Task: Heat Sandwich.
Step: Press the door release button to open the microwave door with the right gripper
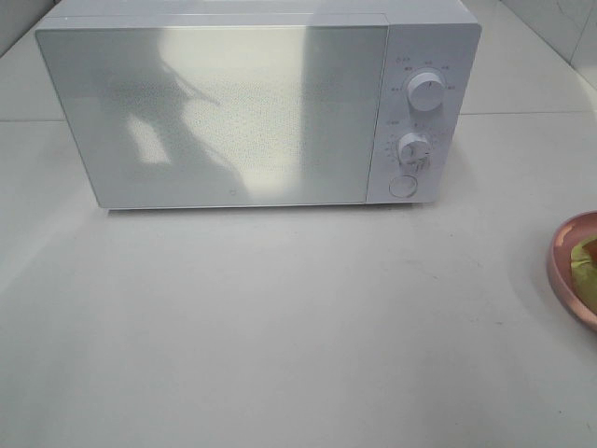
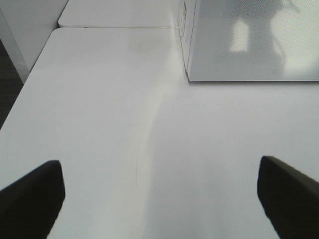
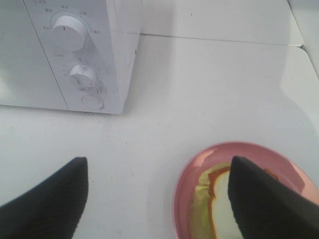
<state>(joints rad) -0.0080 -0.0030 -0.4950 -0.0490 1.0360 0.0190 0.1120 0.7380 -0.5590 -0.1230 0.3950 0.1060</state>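
Sandwich [image 3: 203,201] lies on a pink plate [image 3: 239,149] at the worktop's [image 1: 280,327] right edge, right of the closed microwave [image 1: 215,112], partly beneath the nearer right end effector [image 3: 157,164], jaws apart, while the left end effector [image 2: 159,164], spread wider, hovers well away.

A white table [image 1: 280,327] shows a seam [image 2: 119,27], dark floor [image 2: 7,94] beside its edge.

The high camera looks down on the boxy white microwave [image 1: 224,103] from the front, nearby. The left wrist camera, low over the white tabletop [image 2: 99,124], faces its left front corner. The right wrist camera, above a round pink plate [image 3: 199,162], faces its dial panel, shared with the high view.
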